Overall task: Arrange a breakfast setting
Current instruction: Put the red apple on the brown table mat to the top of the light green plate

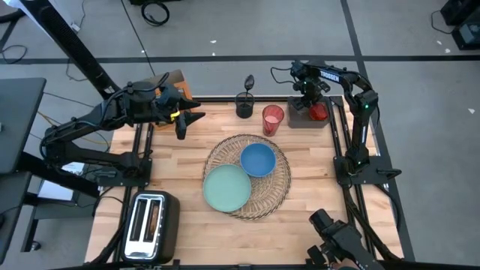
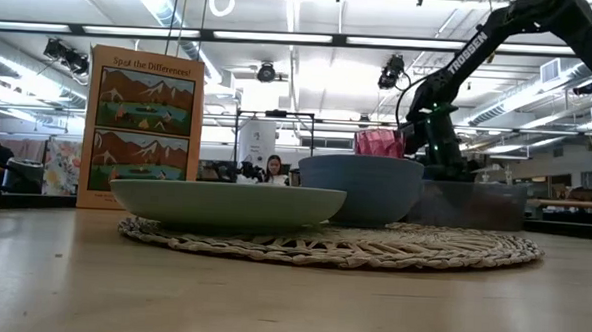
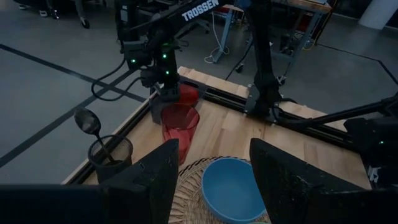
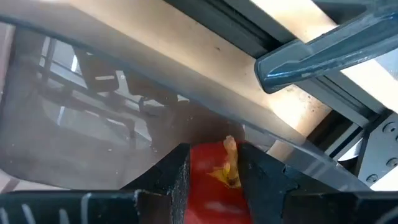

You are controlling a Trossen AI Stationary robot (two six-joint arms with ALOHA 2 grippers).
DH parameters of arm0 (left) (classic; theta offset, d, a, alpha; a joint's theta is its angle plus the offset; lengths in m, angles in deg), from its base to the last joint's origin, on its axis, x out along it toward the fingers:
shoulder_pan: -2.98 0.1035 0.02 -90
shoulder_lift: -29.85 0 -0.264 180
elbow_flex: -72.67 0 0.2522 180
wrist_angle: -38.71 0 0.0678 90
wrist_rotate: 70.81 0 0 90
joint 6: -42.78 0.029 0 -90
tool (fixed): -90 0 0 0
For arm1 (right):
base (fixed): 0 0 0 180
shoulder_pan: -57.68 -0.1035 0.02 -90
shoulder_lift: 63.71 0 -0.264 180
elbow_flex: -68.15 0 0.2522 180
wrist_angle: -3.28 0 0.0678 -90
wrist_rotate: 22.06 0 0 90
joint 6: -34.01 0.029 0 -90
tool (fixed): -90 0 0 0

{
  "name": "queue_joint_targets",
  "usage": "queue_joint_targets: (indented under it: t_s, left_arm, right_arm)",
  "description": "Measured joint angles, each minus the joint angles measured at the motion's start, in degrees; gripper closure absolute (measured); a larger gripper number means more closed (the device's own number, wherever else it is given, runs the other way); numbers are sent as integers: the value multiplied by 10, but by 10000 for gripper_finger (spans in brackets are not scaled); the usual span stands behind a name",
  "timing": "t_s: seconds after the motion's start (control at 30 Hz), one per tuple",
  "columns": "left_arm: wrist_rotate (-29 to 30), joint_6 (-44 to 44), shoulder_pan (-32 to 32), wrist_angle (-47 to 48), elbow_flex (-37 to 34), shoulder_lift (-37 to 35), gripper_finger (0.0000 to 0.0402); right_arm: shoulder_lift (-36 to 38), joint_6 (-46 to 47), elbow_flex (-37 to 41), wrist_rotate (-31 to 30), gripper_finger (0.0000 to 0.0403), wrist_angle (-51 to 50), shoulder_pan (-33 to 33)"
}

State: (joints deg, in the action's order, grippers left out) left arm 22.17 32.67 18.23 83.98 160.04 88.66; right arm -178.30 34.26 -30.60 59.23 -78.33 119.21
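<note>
My right gripper [image 1: 310, 105] reaches down into the grey tray [image 1: 304, 121] at the far right and is closing on the red apple [image 4: 208, 186]. The red cup [image 1: 272, 120] stands left of the tray. On the wicker placemat [image 1: 276, 187] rest the teal plate [image 1: 227, 187] and the blue bowl [image 1: 257, 159]. The dark spoon [image 1: 248, 81] stands in a dark holder [image 1: 244, 103] at the far edge. The cereal box [image 2: 142, 129] stands upright at the far left. My left gripper [image 1: 191, 120] hovers open, raised above the table's far left. My right gripper has the apple between its two fingers [image 4: 171, 180], at the top by the stem [image 4: 231, 152]. The fingers point down from above, into the tray. The red fills the gap from finger to finger. Whether the apple rests on the tray floor does not show.
A silver toaster [image 1: 150, 225] stands at the near left corner. The tray's wall [image 2: 469, 206] rises around the right gripper. Bare wood lies at the near right and between the placemat and the left arm.
</note>
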Motion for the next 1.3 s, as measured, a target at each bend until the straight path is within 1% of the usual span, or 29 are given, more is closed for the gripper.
queue_joint_targets:
  t_s: [0.17, 0.3, 0.6, 0.87, 1.0, 1.17, 1.3]
  left_arm:
    - [0, 0, 0, 0, 0, 0, 198]
    - [0, 0, 0, 0, 0, 0, 198]
    - [0, 0, 0, 0, 0, 0, 198]
    - [0, 1, 0, 0, 0, 0, 198]
    - [0, 6, 0, 0, 0, 0, 198]
    - [0, 7, 0, 0, 0, 0, 198]
    - [0, 15, 0, 0, 0, 0, 198]
  right_arm:
    - [0, -3, 0, -1, 270, 13, 0]
    - [0, -4, 0, -3, 281, 15, 0]
    - [0, -3, 0, -7, 337, 18, 8]
    - [0, -5, 0, -7, 364, 18, 12]
    - [0, -14, 0, -7, 387, 19, 12]
    - [6, -15, 0, -7, 388, 23, 9]
    - [39, -18, 0, -6, 388, 36, 3]
